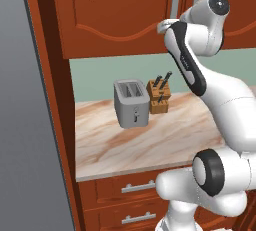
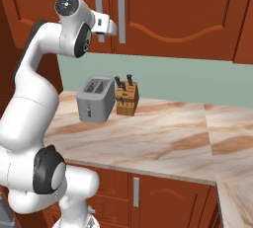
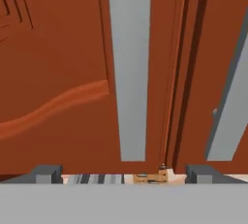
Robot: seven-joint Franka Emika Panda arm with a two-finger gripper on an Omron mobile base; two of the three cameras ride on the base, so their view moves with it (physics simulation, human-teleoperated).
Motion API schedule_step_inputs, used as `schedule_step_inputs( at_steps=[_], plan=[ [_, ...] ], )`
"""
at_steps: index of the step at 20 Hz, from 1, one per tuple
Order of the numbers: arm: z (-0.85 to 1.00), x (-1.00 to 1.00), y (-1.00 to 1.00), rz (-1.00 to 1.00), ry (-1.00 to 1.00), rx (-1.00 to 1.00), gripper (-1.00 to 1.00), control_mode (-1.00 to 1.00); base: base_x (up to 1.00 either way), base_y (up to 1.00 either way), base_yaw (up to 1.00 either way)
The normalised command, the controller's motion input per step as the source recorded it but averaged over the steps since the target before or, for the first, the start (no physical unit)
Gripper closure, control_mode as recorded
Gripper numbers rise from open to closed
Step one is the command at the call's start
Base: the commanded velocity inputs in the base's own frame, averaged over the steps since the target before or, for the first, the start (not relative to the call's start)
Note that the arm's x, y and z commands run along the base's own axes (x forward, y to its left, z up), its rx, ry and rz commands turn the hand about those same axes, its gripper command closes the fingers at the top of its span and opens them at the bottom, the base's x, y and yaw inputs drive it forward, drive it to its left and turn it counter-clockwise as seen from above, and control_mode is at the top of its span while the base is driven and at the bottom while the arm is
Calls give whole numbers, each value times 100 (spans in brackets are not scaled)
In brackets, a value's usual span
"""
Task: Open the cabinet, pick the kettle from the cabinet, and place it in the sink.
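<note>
The reddish-brown wall cabinet hangs over the counter with its arched-panel doors shut. Two grey bar handles flank the seam between the doors: the left handle and the right handle. My gripper is raised to the lower end of the left handle and is open; its two dark fingertips stand wide apart on either side of the bar, just below its bottom end. The same hand is still short of the door fronts. The kettle is hidden behind the doors. The sink is out of view.
A boxy grey toaster and a wooden knife block stand at the back of the marbled counter, beneath my hand. Drawers sit under the counter edge. A tall grey panel rises at the left.
</note>
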Motion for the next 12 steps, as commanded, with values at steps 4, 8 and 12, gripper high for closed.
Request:
schedule_step_inputs(
  at_steps=[4,8,12],
  plan=[
    [6,45,0,0,7,0,-100,-100,0,0,0],
    [1,47,0,0,4,0,-100,-100,0,0,0],
    [0,48,0,0,0,0,-100,-100,0,0,0]
  ],
)
